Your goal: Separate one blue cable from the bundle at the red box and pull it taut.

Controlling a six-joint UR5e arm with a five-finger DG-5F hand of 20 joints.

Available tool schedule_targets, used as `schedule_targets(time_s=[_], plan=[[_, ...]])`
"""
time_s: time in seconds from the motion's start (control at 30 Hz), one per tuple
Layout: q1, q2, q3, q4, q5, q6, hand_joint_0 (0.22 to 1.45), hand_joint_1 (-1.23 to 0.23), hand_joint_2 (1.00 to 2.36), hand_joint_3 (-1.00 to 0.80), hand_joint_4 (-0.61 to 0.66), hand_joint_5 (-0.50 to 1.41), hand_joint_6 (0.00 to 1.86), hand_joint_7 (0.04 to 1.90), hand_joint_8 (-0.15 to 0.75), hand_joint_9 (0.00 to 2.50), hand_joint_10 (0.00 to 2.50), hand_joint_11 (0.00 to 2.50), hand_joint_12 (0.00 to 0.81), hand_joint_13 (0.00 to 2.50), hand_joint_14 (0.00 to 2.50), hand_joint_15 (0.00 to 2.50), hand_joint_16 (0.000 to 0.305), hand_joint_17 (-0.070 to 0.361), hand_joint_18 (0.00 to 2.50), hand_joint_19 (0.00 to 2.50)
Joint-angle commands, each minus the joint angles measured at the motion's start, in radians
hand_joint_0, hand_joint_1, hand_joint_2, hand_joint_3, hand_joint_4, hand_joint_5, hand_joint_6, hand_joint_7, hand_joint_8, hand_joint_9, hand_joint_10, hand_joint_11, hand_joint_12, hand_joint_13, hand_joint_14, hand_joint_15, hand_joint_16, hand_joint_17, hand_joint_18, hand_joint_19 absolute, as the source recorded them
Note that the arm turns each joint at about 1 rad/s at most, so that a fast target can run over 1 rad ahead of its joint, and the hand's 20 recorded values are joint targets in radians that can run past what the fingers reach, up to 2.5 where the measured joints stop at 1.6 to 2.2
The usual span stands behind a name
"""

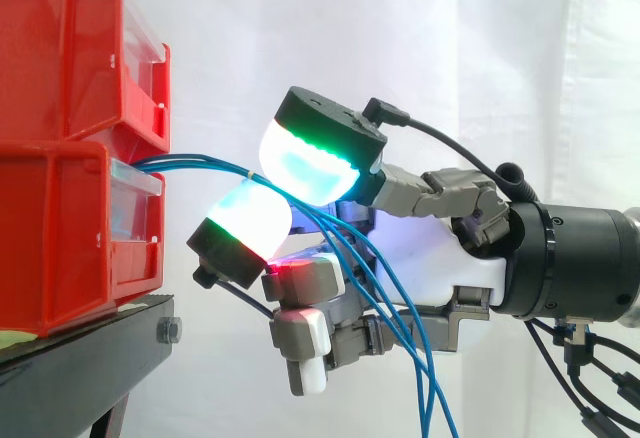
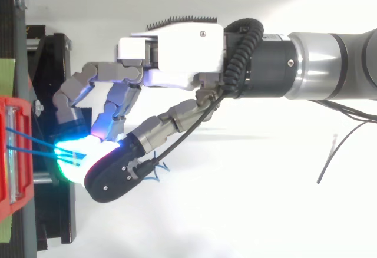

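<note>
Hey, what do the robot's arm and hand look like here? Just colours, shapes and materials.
The arm is a smooth silver tube ending in a black cylindrical wrist. The hand has a white, boxy palm shell and grey, blocky segmented fingers. Its fingertips are thick rounded pads with black backs, glowing white with cyan and green.

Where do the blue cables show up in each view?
Side view: blue cables leave the red bins at left, pass between pads of the hand, drop to the bottom edge.
Top view: far left, short run from the bins into the pads.
Shared landmark: the red bins.
</note>
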Motion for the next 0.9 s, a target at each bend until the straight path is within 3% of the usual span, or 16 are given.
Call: schedule_targets(time_s=[0.0, 0.2, 0.53, 0.87], plan=[[0.0, 0.0, 0.0, 0.0, 0.0, 0.0, 0.79, -0.91, 1.0, -0.5, 0.09, -0.21, 0.89, 1.1, 0.263, 1.07, 0.02, 1.29, 0.335, 1.12, 0.03, 0.85, 0.046, 0.103, 0.84, 0.73], [0.0, 0.0, 0.0, 0.0, 0.0, 0.0, 0.8, -0.91, 1.0, -0.5, 0.1, -0.2, 0.89, 1.1, 0.267, 1.1, 0.02, 1.31, 0.333, 1.14, 0.03, 0.85, 0.045, 0.102, 0.86, 0.74], [0.003, 0.0, 0.0, 0.0, 0.0, 0.002, 0.68, -0.86, 1.0, -0.5, 0.13, -0.2, 0.88, 1.08, 0.267, 1.12, 0.02, 1.32, 0.342, 1.13, 0.03, 0.87, 0.046, 0.102, 0.86, 0.76], [0.003, 0.0, 0.0, 0.0, 0.001, 0.002, 0.62, -0.64, 1.01, -0.44, 0.13, -0.14, 0.78, 1.14, 0.275, 1.14, 0.02, 1.31, 0.347, 1.13, 0.03, 0.87, 0.046, 0.104, 0.85, 0.83]])
